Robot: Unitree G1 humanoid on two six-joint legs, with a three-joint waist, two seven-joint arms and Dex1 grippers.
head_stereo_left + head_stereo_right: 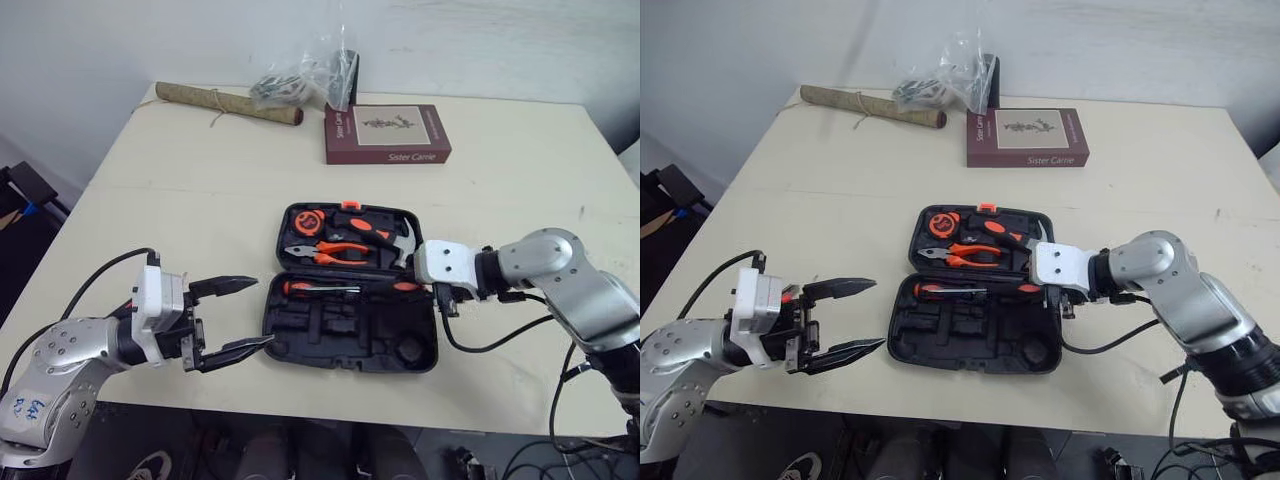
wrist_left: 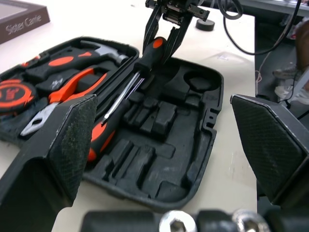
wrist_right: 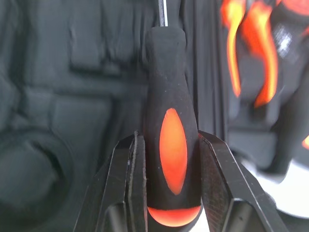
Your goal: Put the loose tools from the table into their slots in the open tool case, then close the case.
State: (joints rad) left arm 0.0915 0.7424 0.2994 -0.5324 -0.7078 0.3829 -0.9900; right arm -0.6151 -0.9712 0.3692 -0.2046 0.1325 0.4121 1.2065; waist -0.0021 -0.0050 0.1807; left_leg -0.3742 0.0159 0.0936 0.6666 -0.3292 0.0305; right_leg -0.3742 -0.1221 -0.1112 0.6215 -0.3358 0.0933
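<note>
Now the right gripper (image 3: 166,145) pinches the black and orange handle of a screwdriver (image 2: 148,54). Its two fingers (image 3: 125,174) press on the two sides of the handle near its end. The thin metal shaft points straight away from this gripper, along the middle band of the open tool case (image 1: 330,338), between the two halves. Whether the shaft already rests in its slot, I cannot tell.

Just beside that shaft lies a second screwdriver (image 2: 99,137), turned the opposite way, with its orange handle at the end far from the right gripper. In the half of the case beyond the held screwdriver sit the pliers (image 1: 335,250), the hammer (image 1: 388,236) and the tape measure (image 1: 308,222). The other half, nearer to the robot, has bare black slots.

The left gripper (image 1: 262,312) is spread wide and holds nothing. It hovers low over the table (image 1: 200,190), just beside the side of the case that is opposite to the right gripper, with its fingertips towards the bare half.

Well beyond both grippers, at the far part of the table, lie a book (image 1: 387,135), a plastic bag (image 1: 300,80) and a rolled mat (image 1: 228,102).
</note>
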